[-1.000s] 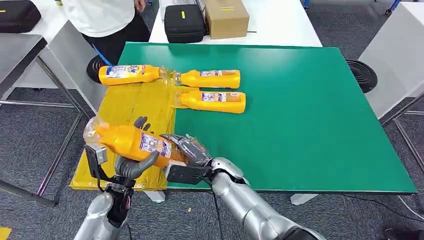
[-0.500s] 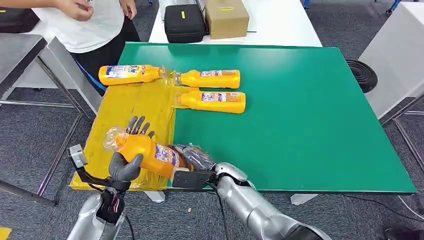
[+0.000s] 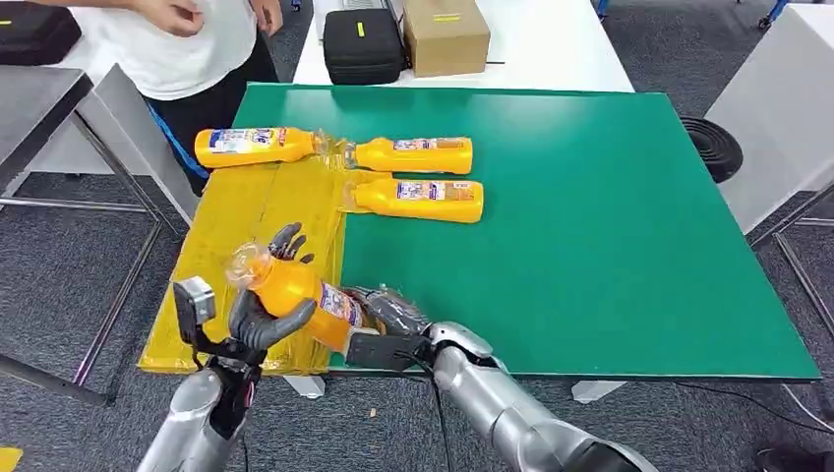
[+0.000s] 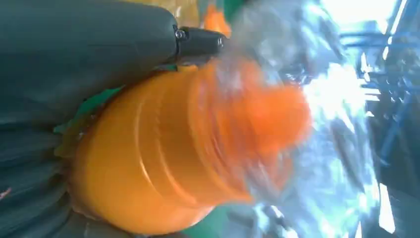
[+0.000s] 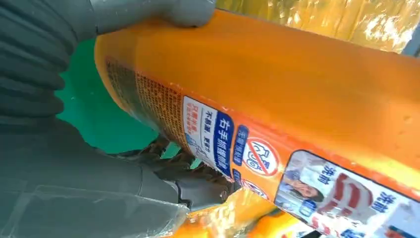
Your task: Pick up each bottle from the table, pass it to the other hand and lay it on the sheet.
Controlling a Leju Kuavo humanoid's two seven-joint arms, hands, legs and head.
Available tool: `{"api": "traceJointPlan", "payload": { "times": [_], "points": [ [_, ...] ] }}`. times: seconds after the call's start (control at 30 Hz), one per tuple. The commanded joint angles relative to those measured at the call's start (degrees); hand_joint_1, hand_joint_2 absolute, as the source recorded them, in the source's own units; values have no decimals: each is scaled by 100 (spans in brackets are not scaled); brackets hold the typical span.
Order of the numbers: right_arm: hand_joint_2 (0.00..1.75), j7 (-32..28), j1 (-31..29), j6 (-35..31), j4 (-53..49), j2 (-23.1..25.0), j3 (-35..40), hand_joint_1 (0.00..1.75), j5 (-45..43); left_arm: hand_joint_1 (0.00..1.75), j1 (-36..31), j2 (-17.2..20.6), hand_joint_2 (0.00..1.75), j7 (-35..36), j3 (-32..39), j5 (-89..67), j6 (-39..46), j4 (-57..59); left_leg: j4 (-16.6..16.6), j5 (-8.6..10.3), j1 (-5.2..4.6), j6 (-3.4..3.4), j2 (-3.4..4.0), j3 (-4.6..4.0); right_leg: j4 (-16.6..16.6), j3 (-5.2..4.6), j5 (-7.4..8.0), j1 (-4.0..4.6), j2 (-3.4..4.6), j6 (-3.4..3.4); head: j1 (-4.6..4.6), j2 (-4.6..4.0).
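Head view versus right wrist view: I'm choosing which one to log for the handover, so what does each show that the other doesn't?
Head view alone: the left hand open under the held bottle's neck end, three more orange bottles lying across the yellow sheet's far edge, a person's white shirt, a black case and a cardboard box.
Right wrist view alone: the label's fine print and red prohibition symbol.
Both: the right hand on the held orange bottle, the green mat.
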Motion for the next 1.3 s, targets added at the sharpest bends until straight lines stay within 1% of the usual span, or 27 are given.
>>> {"api": "traceJointPlan", "payload": {
  "times": [0.03, 0.13, 0.17, 0.2, 0.23, 0.33, 0.37, 0.47, 0.5, 0.57, 0.6, 0.7, 0.73, 0.77, 0.8, 0.83, 0.87, 0.9, 0.93, 1.0, 1.03, 1.1, 1.13, 1.2, 1.23, 1.27, 1.3],
  "points": [
    [175, -168, -30, 158, -55, -165, -22, 175, -180, 0, -425, 171, 175, 192, -415, -1502, 1371, 563, -4, -7, 0, 0, -5, 21, -3, 24, -9, 3, -11, -11, -7, 0],
    [175, -199, -20, 209, -75, -197, -61, 175, -245, 0, -419, 162, 175, 183, -374, -1803, 1521, 635, -5, -16, 1, -1, -12, 46, -5, 50, -20, 6, -22, -17, -4, 0],
    [175, -220, -25, 239, -76, -204, -54, 175, -265, 0, -384, 173, 175, 163, -361, -1695, 1233, 636, -5, -6, 0, 0, -6, 22, -4, 25, -9, 3, -13, -10, -2, 0],
    [175, -232, -29, 237, -77, -206, -57, 175, -271, 0, -365, 174, 175, 164, -354, -1653, 1124, 640, -5, -9, 0, 1, -1, 27, -5, 30, -9, 3, -9, -11, -4, 0],
    [175, -238, -41, 246, -73, -199, -47, 175, -274, 0, -326, 179, 175, 149, -343, -1447, 779, 652, -5, -18, 0, 0, 5, 46, -5, 47, -17, 5, -5, -17, -9, 0],
    [175, -237, -49, 247, -77, -193, -46, 175, -273, 0, -308, 173, 175, 149, -346, -1448, 780, 661, -3, -11, 1, 0, -1, 28, -3, 30, -11, 4, -9, -12, -2, 0],
    [175, -238, -42, 242, -86, -192, -48, 175, -276, 0, -315, 166, 175, 139, -362, -1348, 606, 672, -3, -19, 1, -1, 3, 45, -4, 46, -18, 6, -7, -18, -7, 0],
    [175, -231, -49, 251, -89, -180, -16, 175, -261, 0, -254, 184, 175, 99, -319, -1050, 164, 667, -4, -10, 2, -1, -2, 25, -4, 28, -10, 5, -10, -12, -4, 0],
    [175, -219, -66, 237, -73, -163, 7, 175, -237, 17, -218, 178, 175, 72, -284, -833, -111, 657, -2, -17, 1, -1, 1, 40, -2, 43, -18, 6, -10, -17, -7, 0],
    [175, -218, -69, 236, -76, -153, 9, 175, -236, 17, -206, 184, 175, 70, -278, -829, -114, 656, -4, -9, -1, 0, 9, 21, -4, 20, -6, 2, 3, -10, -7, 0],
    [175, -218, -69, 236, -76, -153, 9, 175, -236, 17, -206, 184, 175, 70, -278, -829, -114, 656, -2, -20, 0, 0, 13, 43, -3, 42, -16, 5, 4, -16, -7, 0],
    [175, -218, -69, 236, -76, -153, 9, 175, -236, 17, -206, 184, 175, 70, -278, -829, -114, 656, -4, -5, -2, 0, 2, 13, -2, 13, -5, 1, -3, -8, -7, 0],
    [175, -218, -69, 236, -76, -153, 9, 175, -236, 42, -206, 184, 175, 70, -278, -829, -114, 656, -2, -15, 1, 0, 4, 32, -3, 34, -13, 5, -4, -14, -7, 0],
    [175, -202, -85, 229, -57, -145, 31, 175, -203, 120, -186, 185, 175, 60, -273, -553, -468, 643, -2, -16, 0, 0, 7, 33, -2, 34, -14, 4, -1, -14, -4, 0],
    [175, -186, -105, 219, -38, -126, 69, 175, -166, 126, -137, 193, 175, 49, -250, -246, -834, 645, -3, -6, -1, 1, 4, 15, -2, 16, -5, 1, -1, -8, -7, 0],
    [175, -179, -113, 216, -29, -115, 81, 175, -155, 136, -113, 194, 175, 47, -235, -165, -916, 635, -2, -15, 0, 0, 10, 33, -3, 33, -12, 4, 2, -14, -4, 0],
    [175, -173, -134, 223, -2, -89, 96, 175, -140, 141, -68, 169, 175, 64, -205, 231, -1334, 647, -2, -13, 0, 0, 8, 27, -3, 28, -10, 4, 1, -12, -7, 0],
    [175, -160, -146, 207, -2, -64, 123, 175, -111, 155, -40, 196, 175, 84, -208, 320, -1419, 624, -4, -9, -2, 0, 9, 20, -3, 19, -6, 1, 4, -9, -4, 0],
    [175, -153, -153, 209, 3, -54, 136, 175, -100, 166, -31, 199, 175, 77, -223, 438, -1547, 620, -2, -20, 0, 0, 15, 40, -2, 39, -15, 5, 6, -16, -7, 0],
    [175, -153, -153, 209, 3, -54, 136, 175, -100, 166, -31, 199, 175, 77, -223, 438, -1547, 620, -3, -11, -1, 0, 13, 21, -2, 19, -7, 2, 6, -10, -7, 0],
    [175, -153, -153, 209, 3, -54, 136, 175, -100, 166, -31, 199, 175, 77, -223, 438, -1547, 620, 0, -19, 1, -1, 16, 36, -1, 34, -14, 6, 8, -15, -4, 0],
    [175, -152, -153, 209, 2, -49, 137, 175, -99, 166, -40, 201, 175, 78, -221, 446, -1551, 618, -2, -9, -1, 0, 5, 19, -1, 18, -9, 2, -3, -10, -7, 0],
    [175, -152, -153, 209, 2, -49, 137, 175, -99, 166, -40, 201, 175, 78, -221, 446, -1551, 618, 1, -18, 1, 0, 6, 37, 0, 37, -17, 5, -5, -15, -7, 0],
    [175, -152, -153, 209, 2, -49, 137, 175, -99, 166, -40, 201, 175, 78, -221, 446, -1551, 618, -2, -9, -1, 1, 8, 19, -1, 18, -8, 2, 0, -9, -7, 0],
    [175, -152, -153, 209, 2, -49, 137, 175, -99, 166, -40, 201, 175, 78, -221, 446, -1551, 618, -1, -16, -1, 2, 9, 35, -1, 35, -15, 3, -1, -13, -7, 0],
    [175, -152, -155, 217, 5, -52, 137, 175, -101, 175, -44, 204, 175, 70, -222, 512, -1606, 625, 0, -14, 1, 1, 11, 28, -2, 28, -11, 4, 2, -12, -7, 0],
    [175, -151, -161, 220, 5, -49, 139, 175, -100, 175, -48, 210, 175, 67, -232, 533, -1635, 619, -2, -8, -1, 1, 6, 19, -2, 19, -8, 2, -1, -9, -7, 0]
  ]
}}
